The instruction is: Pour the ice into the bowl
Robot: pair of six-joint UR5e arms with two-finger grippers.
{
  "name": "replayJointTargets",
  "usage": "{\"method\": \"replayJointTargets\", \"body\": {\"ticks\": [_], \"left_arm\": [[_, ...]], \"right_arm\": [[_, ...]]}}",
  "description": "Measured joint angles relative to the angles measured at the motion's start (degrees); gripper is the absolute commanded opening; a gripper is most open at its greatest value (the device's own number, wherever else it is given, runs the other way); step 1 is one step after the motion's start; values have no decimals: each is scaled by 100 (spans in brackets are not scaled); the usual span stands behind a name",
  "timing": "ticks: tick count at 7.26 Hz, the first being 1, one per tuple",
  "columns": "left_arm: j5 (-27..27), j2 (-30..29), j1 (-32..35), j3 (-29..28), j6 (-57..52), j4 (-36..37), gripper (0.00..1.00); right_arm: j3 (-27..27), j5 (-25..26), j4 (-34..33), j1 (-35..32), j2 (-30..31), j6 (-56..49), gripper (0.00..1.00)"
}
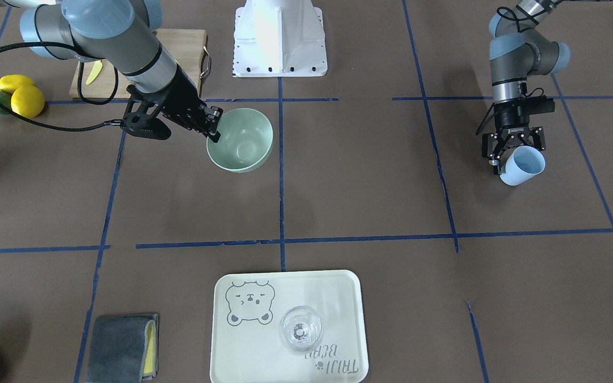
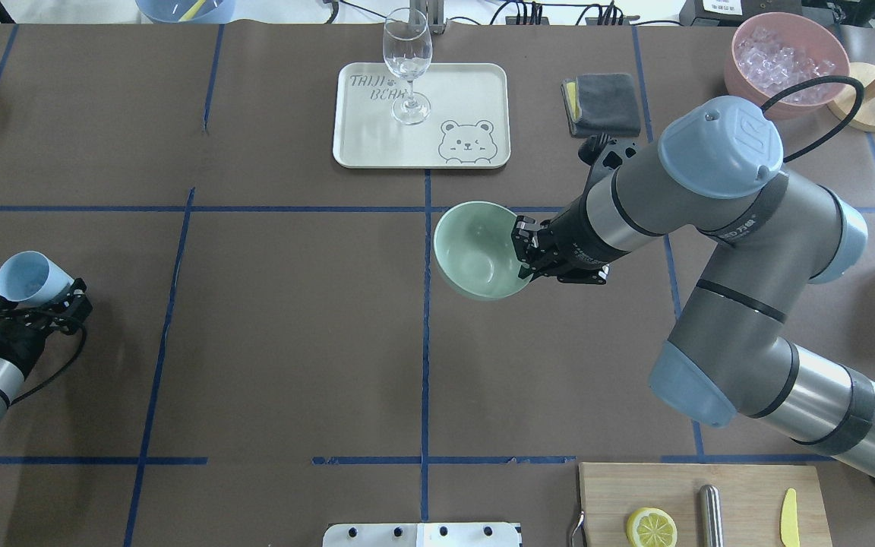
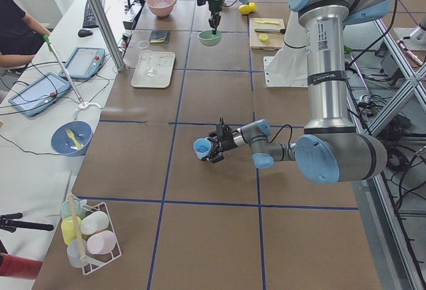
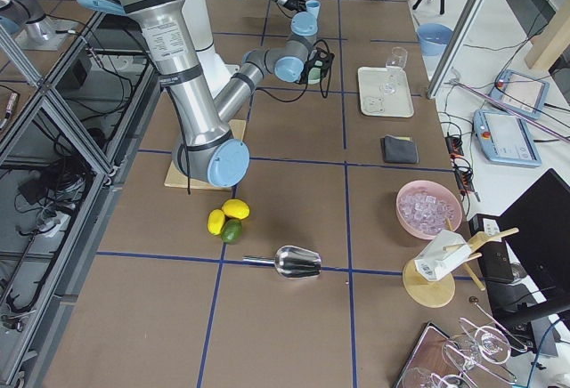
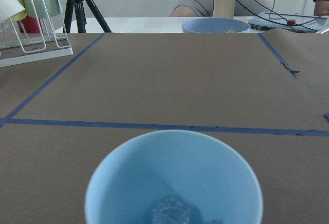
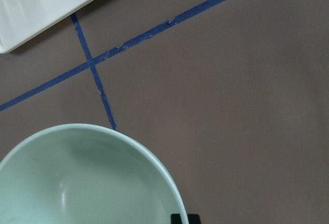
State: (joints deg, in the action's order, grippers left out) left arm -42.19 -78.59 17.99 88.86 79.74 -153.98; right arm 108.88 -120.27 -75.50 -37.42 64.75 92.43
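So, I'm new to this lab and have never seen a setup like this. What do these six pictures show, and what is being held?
These are two robot arms at a brown table marked with blue tape. Four fixed cameras watch it: one faces the robot, one looks from behind over its shoulders, and one stands at each table end. The last two pictures come from cameras on the wrists.

The left gripper is open around a blue cup. Its wrist camera looks into the cup, where clear ice lies at the bottom. The right gripper pinches the rim of a pale green bowl.

Also on the table are a tray with a wine glass standing on it, a grey cloth, a pink tub of ice, lemons and a wooden board.
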Motion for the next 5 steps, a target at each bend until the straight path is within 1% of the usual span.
{"method": "replayJointTargets", "body": {"ticks": [2,3,4,5], "left_arm": [[0,25,39,1,-45,-17,0],[0,67,59,13,-82,-150,0],[-1,148,117,38,-308,-549,0],[-5,220,222,68,-729,-1098,0]], "right_arm": [[-2,77,0,82,-29,66,0],[-3,133,0,139,-46,105,0],[-12,225,-2,250,-102,196,0],[-47,436,-19,455,-218,320,0]]}}
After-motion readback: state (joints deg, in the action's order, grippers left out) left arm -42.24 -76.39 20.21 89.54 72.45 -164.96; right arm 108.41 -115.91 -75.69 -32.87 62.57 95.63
